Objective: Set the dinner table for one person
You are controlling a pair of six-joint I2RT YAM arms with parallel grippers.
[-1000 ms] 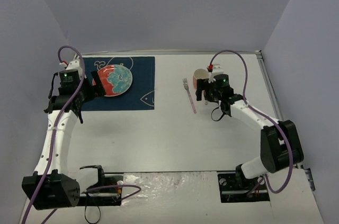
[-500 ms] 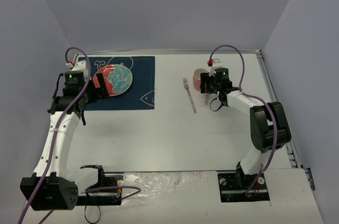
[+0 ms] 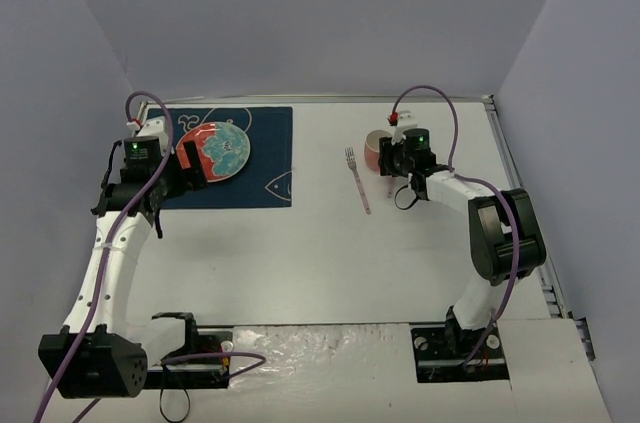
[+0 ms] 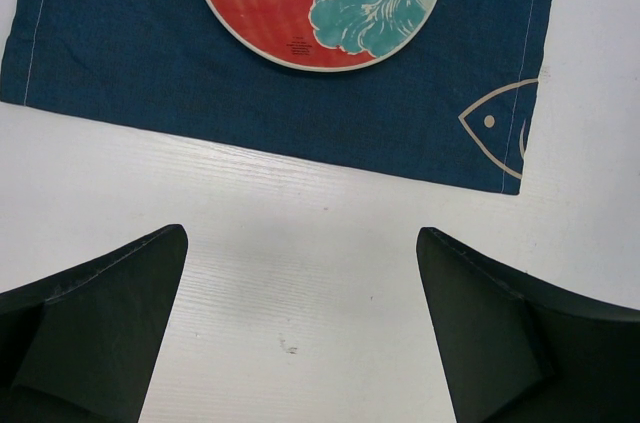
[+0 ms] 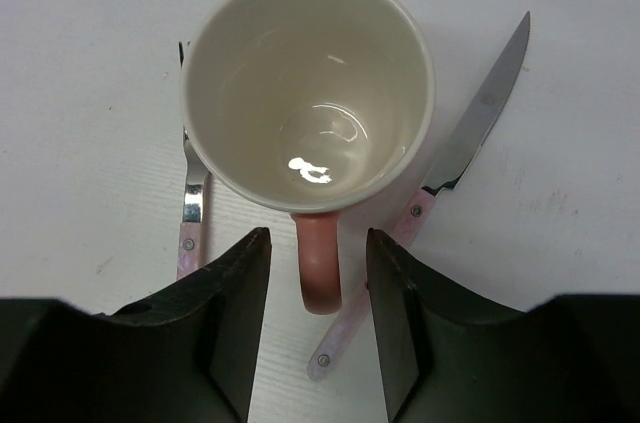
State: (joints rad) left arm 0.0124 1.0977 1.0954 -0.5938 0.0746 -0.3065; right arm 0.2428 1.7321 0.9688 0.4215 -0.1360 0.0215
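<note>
The white counter [image 3: 300, 253] spreads out under both arms and carries everything. A dark blue mat [image 3: 265, 143] with white fish outlines lies flat on its far left part. All places below are told from that mat.

On the mat, toward its left half, sits a round plate [image 3: 215, 151], red and teal. The plate's near rim is well inside the mat's near hem.

The left end effector [image 4: 300, 235] hangs over bare counter just off the mat's near edge. It is released, with both dark fingers spread wide and nothing between them.

Well to the right of the mat stands a pink mug [image 5: 310, 83], upright, cream inside and empty. Between mat and mug lies a fork [image 3: 357, 181], its pink grip toward the arms. From the right wrist the mug's wall hides most of the fork's head. On the mug's side away from the mat lies a knife [image 5: 470, 143] at a slant, blade pointing away from the arms.

The right end effector [image 5: 317, 238] is down at the mug. Its fingers straddle the mug's handle [image 5: 318, 283], which points toward the arms. A sliver of counter shows on each side of the handle, so the fingers are narrowed but not clenched on it.
</note>
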